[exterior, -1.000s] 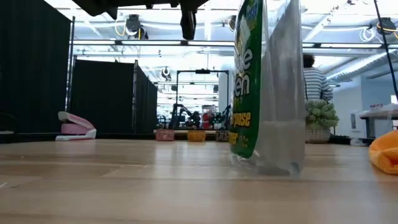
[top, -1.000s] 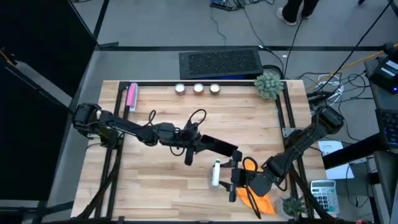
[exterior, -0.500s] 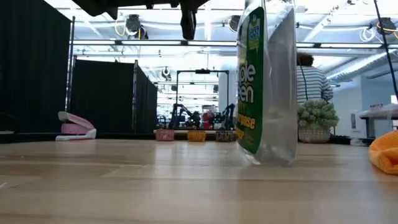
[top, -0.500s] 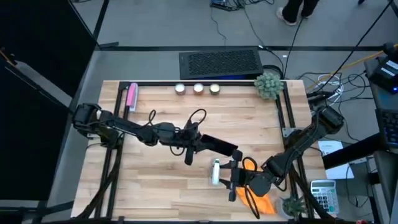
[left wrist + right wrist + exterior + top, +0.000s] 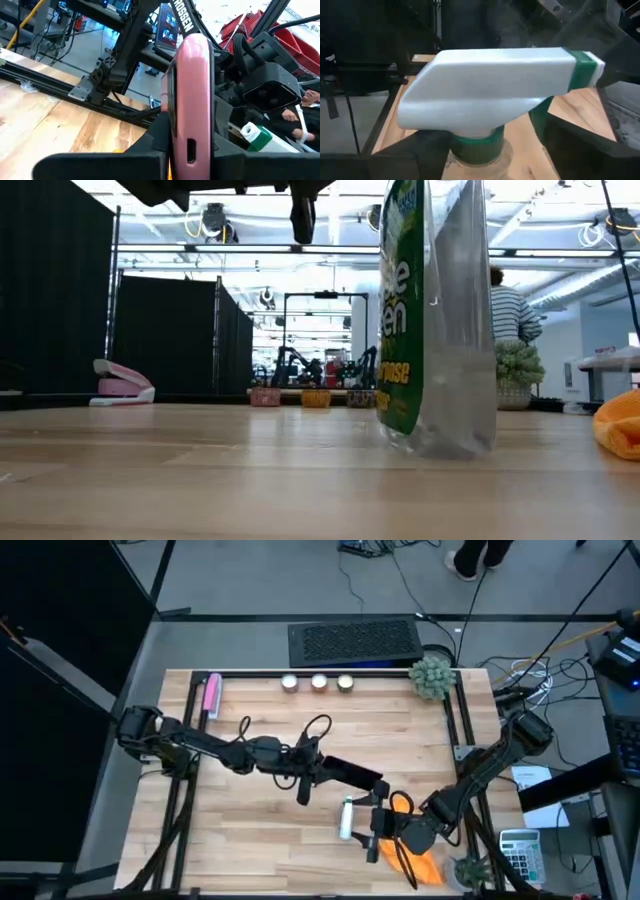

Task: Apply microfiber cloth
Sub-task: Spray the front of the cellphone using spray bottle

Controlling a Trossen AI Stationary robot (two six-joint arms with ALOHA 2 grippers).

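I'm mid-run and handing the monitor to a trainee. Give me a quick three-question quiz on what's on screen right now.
1. Fill in: the left end effector, over the middle of the table, is shut on a ___ with a pink edge.
2. True or false: the right end effector grips the spray bottle.
3. Where is the microfiber cloth?
A. Draped over the bottle
B. On the table's near right corner, beside the right arm
C. Pinched in the left arm's fingers

Key: 1 phone; 2 true; 3 B.
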